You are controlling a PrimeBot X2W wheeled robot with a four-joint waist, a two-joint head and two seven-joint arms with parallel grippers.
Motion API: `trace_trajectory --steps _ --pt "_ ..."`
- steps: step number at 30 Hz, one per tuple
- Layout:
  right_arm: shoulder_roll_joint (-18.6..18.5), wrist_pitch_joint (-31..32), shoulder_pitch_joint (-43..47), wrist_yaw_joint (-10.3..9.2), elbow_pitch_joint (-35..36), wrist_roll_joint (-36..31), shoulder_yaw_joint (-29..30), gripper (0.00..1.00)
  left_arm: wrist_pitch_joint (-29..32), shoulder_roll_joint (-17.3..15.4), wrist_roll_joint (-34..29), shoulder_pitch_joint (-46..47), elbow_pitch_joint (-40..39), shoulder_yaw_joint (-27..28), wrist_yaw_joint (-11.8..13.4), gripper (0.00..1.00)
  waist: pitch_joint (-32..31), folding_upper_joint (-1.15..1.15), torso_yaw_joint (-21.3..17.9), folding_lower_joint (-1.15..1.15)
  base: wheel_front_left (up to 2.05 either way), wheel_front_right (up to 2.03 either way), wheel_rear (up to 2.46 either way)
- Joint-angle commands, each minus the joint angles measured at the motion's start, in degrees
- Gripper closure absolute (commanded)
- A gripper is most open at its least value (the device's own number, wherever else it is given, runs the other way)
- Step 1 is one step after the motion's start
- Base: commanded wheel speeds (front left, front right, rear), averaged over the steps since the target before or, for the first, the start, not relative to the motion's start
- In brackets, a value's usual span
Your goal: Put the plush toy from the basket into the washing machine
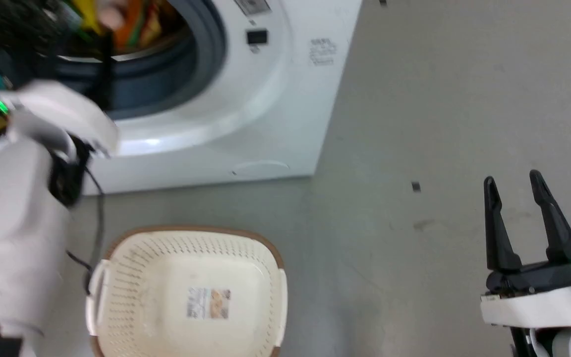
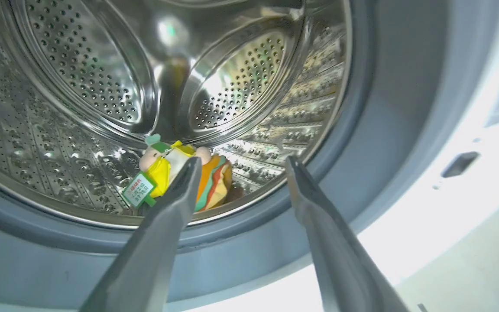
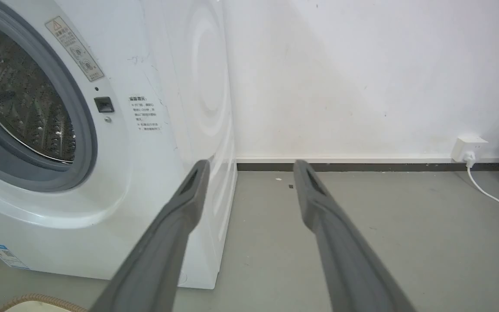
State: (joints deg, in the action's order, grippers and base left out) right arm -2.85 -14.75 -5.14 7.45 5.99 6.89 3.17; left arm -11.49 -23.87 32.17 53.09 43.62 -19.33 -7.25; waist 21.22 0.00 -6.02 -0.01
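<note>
Plush toy [image 2: 215,182] in washing machine [image 3: 167,65] | left pincer [image 2: 244,160], right pincer [image 3: 252,164] released | grey floor [image 3: 405,238], white wall [image 3: 362,78]

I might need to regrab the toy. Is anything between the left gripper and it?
Nothing visible does. The toy lies on the drum floor just inside the grey ring, and the open left gripper points toward it from the porthole.

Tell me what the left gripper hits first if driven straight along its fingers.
Probably the drum wall of the washing machine, just beside the plush toy. The open left gripper points into the drum; one finger overlaps the toy in the left wrist view, so it may brush the toy first. Depth is unclear.
</note>
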Motion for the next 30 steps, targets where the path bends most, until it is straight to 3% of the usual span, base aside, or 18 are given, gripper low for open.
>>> trace_trajectory --steps 1,4,8,15,16,21,30 --pt "0.0 -0.3 0.7 0.03 -0.1 -0.3 0.2 0.00 -0.5 0.2 0.3 -1.6 -0.6 -0.2 -0.2 0.00 -5.7 0.00 4.2 0.01 0.00 0.00 0.00" --pt "0.0 -0.3 2.1 0.03 -0.6 -0.5 0.2 0.00 -1.4 0.8 0.8 -8.6 -5.0 -0.7 0.1 0.00 -9.1 0.00 5.5 0.01 0.00 0.00 0.00" --pt "0.0 -0.3 4.0 0.03 -0.9 -1.7 -0.4 0.00 -2.4 1.8 1.5 -18.8 -13.1 -0.5 2.8 0.00 -13.2 0.00 6.9 0.01 0.00 0.00 0.00" --pt "0.0 -0.3 7.7 0.03 -1.1 -2.0 -0.5 0.00 -3.0 2.4 0.9 -36.8 -29.0 0.0 10.7 0.00 -18.0 0.00 8.5 0.01 0.00 0.00 0.00" --pt "0.0 -0.3 9.3 0.03 -1.4 -1.7 -0.4 0.00 -1.8 3.7 2.6 -42.8 -32.7 0.1 13.1 0.00 -19.3 0.00 9.2 0.01 0.00 0.00 0.00" --pt "0.0 -0.3 11.7 0.03 -2.9 -0.4 -1.4 0.00 -2.0 3.9 0.9 -50.0 -35.5 -1.8 15.9 0.00 -21.3 0.00 9.4 0.01 0.00 0.00 0.00" --pt "0.0 -0.3 13.4 0.03 -3.8 0.1 -1.7 0.00 -3.3 4.3 -4.3 -55.6 -37.5 -3.0 18.2 0.00 -22.4 0.00 9.5 0.01 0.00 0.00 0.00"
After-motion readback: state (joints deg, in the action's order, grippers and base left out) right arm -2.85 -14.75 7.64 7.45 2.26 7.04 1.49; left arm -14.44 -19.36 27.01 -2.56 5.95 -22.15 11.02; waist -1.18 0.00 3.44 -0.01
